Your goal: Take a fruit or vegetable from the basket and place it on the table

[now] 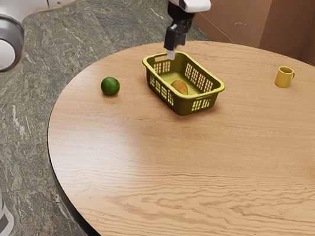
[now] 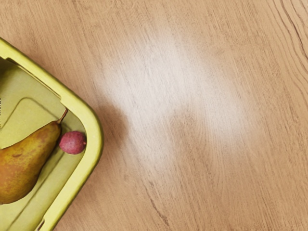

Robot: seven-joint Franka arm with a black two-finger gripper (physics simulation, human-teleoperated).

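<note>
Black, the angular tool (image 1: 172,53) hangs near the yellow-green plastic basket (image 1: 187,106); spread or pressed together, I cannot tell. Inside lie a brown-yellow pear (image 2: 21,163) and small pinkish-red round fruit (image 2: 72,143). A dark-green round fruit (image 1: 110,86) sits on the wooden counter (image 1: 154,172): possibly task done.

The basket (image 1: 187,107) is open above, but its walls bar sideways reach to the pear (image 2: 20,164).
</note>
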